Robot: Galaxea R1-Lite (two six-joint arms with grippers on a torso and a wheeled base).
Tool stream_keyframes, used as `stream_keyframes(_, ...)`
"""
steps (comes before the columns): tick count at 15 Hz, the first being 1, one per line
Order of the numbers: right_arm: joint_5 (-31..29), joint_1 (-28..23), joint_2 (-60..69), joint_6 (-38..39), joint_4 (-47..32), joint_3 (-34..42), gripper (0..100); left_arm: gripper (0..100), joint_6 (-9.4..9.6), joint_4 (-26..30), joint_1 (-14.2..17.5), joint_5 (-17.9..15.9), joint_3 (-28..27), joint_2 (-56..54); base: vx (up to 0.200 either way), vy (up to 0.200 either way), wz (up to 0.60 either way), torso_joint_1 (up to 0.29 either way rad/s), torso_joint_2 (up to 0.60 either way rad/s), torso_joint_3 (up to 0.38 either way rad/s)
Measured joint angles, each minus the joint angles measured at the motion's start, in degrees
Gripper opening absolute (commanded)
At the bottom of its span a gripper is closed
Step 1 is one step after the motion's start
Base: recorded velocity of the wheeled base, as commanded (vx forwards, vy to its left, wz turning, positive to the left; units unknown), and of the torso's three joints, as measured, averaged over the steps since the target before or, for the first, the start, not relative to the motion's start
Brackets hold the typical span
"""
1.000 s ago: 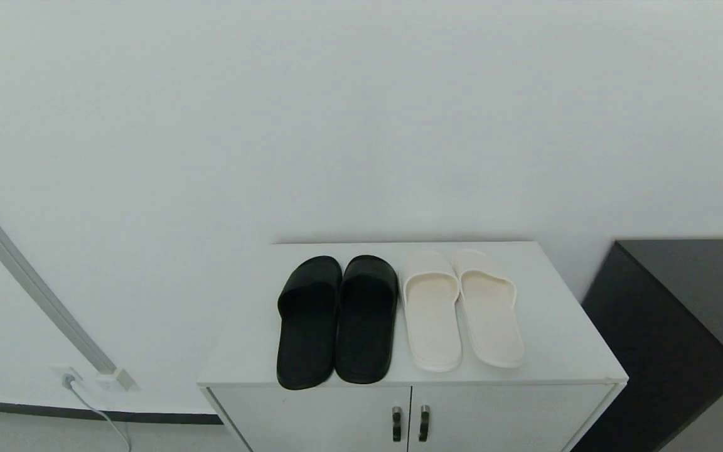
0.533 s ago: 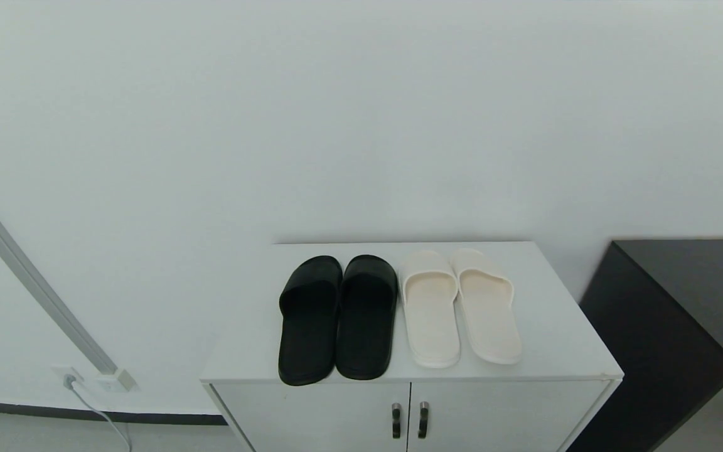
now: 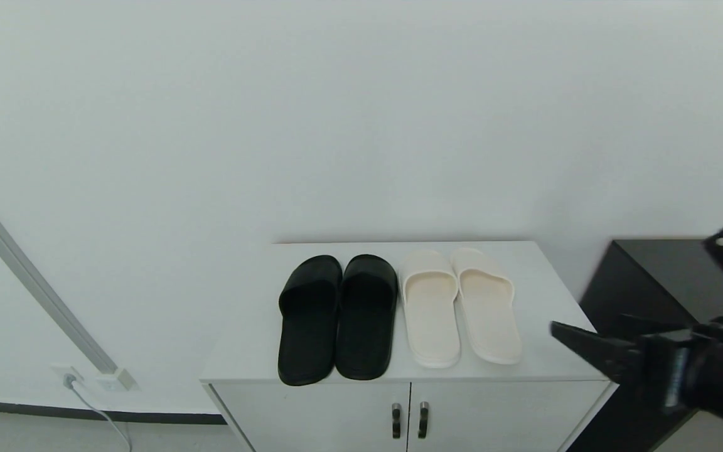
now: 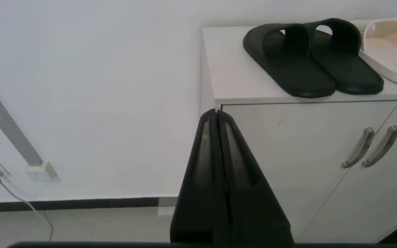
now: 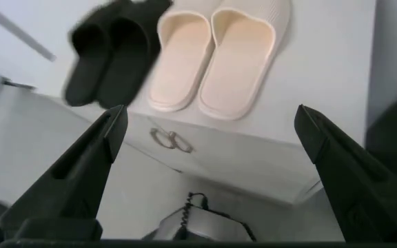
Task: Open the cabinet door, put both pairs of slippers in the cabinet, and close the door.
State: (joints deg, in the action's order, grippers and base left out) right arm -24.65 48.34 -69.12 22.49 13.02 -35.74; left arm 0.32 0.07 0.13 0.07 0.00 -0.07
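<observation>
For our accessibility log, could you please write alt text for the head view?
A pair of black slippers and a pair of cream slippers lie side by side on a white cabinet with both doors shut, against a white wall. The right tool, open, hangs by the cabinet's right front corner.

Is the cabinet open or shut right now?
Shut. Both doors lie flush, handles side by side at the seam; black slippers and white slippers sit on top.
</observation>
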Motion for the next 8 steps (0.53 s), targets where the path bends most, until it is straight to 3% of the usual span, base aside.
stream_keyframes(6, -13.78, 2.27, -23.84, 0.5, 17.82, -7.8, 100, 0, -0.16, 0.0, -0.02, 0.0, 0.0, 0.0, 0.0, 0.0, 0.0, 0.0, 0.0, 0.0)
stream_keyframes(8, -15.51, 3.18, -28.72, 0.02, 20.1, -9.24, 100, 0, -0.16, 0.02, 0.0, 0.0, 0.0, 0.0, 0.0, 0.0, 0.0, 0.0, 0.0, 0.0)
